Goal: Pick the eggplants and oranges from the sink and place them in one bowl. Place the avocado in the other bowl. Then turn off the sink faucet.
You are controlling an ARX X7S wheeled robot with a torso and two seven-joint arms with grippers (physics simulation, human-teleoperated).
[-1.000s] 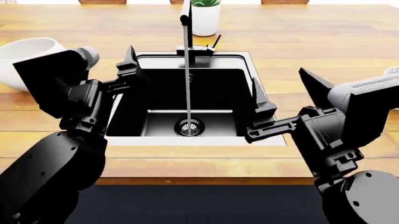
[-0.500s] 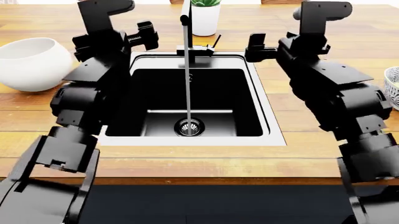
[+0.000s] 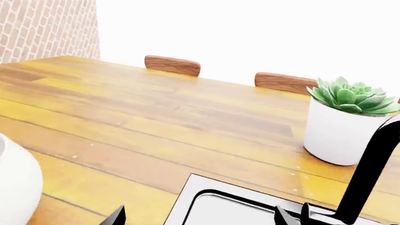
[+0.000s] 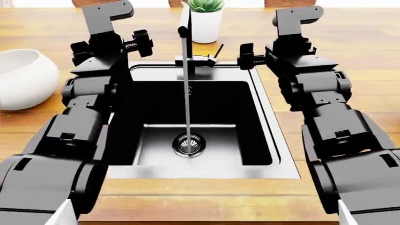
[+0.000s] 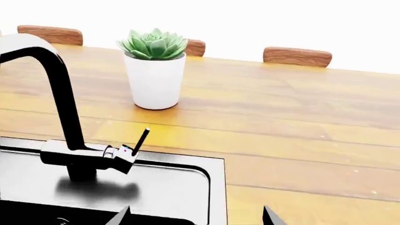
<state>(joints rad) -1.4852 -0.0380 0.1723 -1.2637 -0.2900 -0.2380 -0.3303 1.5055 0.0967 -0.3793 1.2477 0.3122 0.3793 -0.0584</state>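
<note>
Two hands [image 4: 138, 42] [image 4: 248, 52] raised, spread wide | sink [image 4: 275, 140] w/ water running (no legible text)

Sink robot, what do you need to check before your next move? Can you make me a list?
1. Water off: not ok, a stream still falls from the sink faucet onto the drain.
2. Fruit left in the sink: ok, none visible.
3. Fruit in the large white bowl: cannot tell, inside hidden.
4. Lever handle free to reach: ok.
5. Right gripper empty: ok, fingers hold nothing.
6. Left gripper empty: ok.
</note>
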